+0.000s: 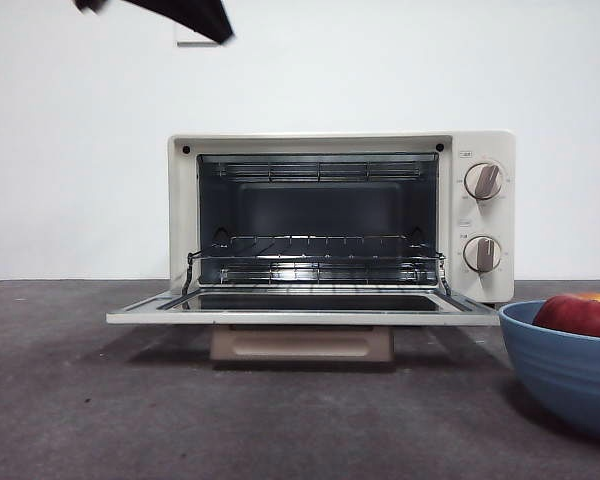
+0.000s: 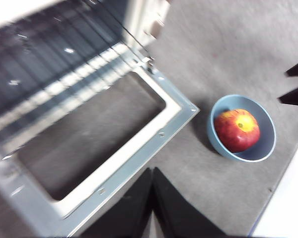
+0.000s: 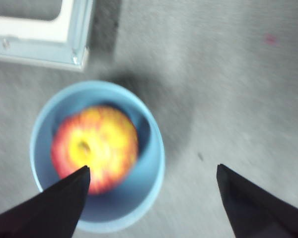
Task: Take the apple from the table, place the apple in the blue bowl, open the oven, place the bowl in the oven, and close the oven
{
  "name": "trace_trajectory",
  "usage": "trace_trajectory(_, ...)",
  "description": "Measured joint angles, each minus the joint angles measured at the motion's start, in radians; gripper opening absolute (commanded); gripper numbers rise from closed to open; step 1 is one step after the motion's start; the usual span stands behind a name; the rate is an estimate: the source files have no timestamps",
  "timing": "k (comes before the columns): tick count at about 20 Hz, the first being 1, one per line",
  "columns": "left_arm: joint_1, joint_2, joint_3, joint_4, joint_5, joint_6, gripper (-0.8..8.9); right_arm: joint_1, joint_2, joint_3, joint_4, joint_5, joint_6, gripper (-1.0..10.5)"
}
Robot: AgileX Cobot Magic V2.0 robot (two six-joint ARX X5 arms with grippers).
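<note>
While the oven (image 1: 340, 225) gapes, the apple (image 2: 237, 130) sits in the blue bowl (image 2: 266, 151).

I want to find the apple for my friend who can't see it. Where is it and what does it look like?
Find the big cream oven with its door lying open. Beside it on the table sits a blue bowl. The apple is inside it: round, dark red, with a yellow patch on top.
</note>
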Motion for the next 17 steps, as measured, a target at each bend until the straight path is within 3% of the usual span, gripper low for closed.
trace_trajectory(2, 0.038, -0.039, -0.027, -0.011, 0.000, 0.015, 0.07, -0.046, 0.066, 0.000, 0.058, -0.052, -0.016, 3.6)
trace_trajectory(9, 0.122, -0.143, -0.258, -0.003, 0.000, 0.019, 0.07, -0.053, 0.225, -0.008, 0.138, -0.067, -0.035, 3.0)
trace_trajectory(17, 0.142, -0.171, -0.306, 0.051, 0.000, 0.004, 0.07, -0.040, 0.245, -0.124, 0.219, -0.069, -0.034, 2.3)
